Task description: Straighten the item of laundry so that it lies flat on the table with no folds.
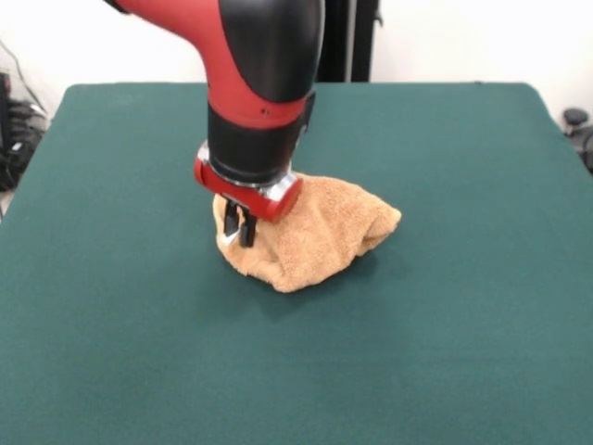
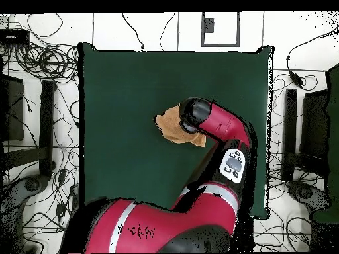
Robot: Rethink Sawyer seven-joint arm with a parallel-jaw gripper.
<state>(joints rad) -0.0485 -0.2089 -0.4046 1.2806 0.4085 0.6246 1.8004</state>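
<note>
The towel (image 1: 320, 236) is sitting bunched in a soft orange-tan heap on the green table (image 1: 463, 306), roughly midway between the left and right edges in the front view and a little nearer the far edge than the near one. It is not lying flat: the cloth is humping up in the middle, tapering to a rounded point on the side toward the right edge, and sagging into a thick rolled fold along its near side. The terry pile is showing all over the heap. I am not making out any border bands or a tag from either view.

The gripper (image 1: 243, 225) is hanging straight down at the heap's left end, its dark fingers (image 1: 247, 228) standing close together and pressing into the cloth there. They appear to be pinching a fold of the towel, with cloth showing on both sides of them.

The arm's (image 1: 259, 83) red-and-black wrist is covering the far left part of the towel in the front view. From overhead, the arm is lying across only the upper right part of the heap, leaving much of the towel showing to the left of and below the wrist, and the gripper itself is staying hidden beneath the wrist.
</note>
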